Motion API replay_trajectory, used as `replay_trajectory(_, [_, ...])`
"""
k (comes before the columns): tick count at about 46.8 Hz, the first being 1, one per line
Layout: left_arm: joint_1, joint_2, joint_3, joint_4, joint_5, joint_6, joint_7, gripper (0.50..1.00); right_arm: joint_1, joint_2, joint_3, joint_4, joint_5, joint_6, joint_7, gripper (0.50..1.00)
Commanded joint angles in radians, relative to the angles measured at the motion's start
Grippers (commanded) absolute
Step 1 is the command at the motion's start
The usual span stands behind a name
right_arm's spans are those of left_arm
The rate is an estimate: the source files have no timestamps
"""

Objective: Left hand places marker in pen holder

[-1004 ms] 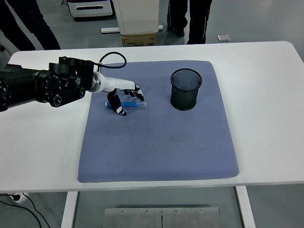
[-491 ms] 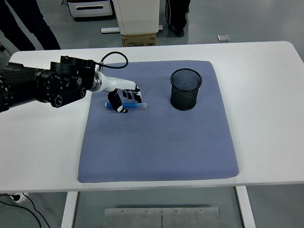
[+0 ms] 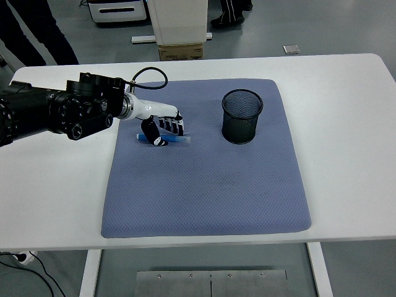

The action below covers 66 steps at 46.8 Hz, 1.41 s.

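Left hand (image 3: pixel 162 128) curls its fingers over the marker (image 3: pixel 177 140), which lies on the mat (image 3: pixel 210 185) directly beneath it, long axis running left-right. Holder (image 3: pixel 242 116) stands upright, well off to the hand's right.

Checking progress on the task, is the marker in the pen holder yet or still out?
Out. The marker lies flat on the blue mat under the left hand; the pen holder stands apart to its right.

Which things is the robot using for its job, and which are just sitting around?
For the job:
left hand, fingers curled over the marker
blue marker, lying on the mat
black mesh pen holder, standing upright

Just there:
blue mat
white table
cardboard box on the floor behind
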Motion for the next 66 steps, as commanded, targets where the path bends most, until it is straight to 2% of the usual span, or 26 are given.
replay_trajectory(1, [0.000,-0.001,0.000,0.000,0.000,0.000,0.000,0.622,0.000,0.000,0.000,0.000,0.000,0.000,0.000,1.000])
replay_trajectory(14, [0.000,-0.001,0.000,0.000,0.000,0.000,0.000,0.604,0.000,0.000,0.000,0.000,0.000,0.000,0.000,1.000])
replay_trajectory(15, [0.000,-0.001,0.000,0.000,0.003,0.000,0.000,0.587,0.000,0.000,0.000,0.000,0.000,0.000,0.000,1.000])
replay_trajectory(30, [0.002,-0.001,0.000,0.000,0.016,0.000,0.000,0.519,0.000,0.000,0.000,0.000,0.000,0.000,0.000,1.000])
replay_trajectory(66, [0.000,0.001,-0.044,0.038,-0.003,0.012,-0.002,0.522,0.000,0.000,0.000,0.000,0.000,0.000,0.000,1.000])
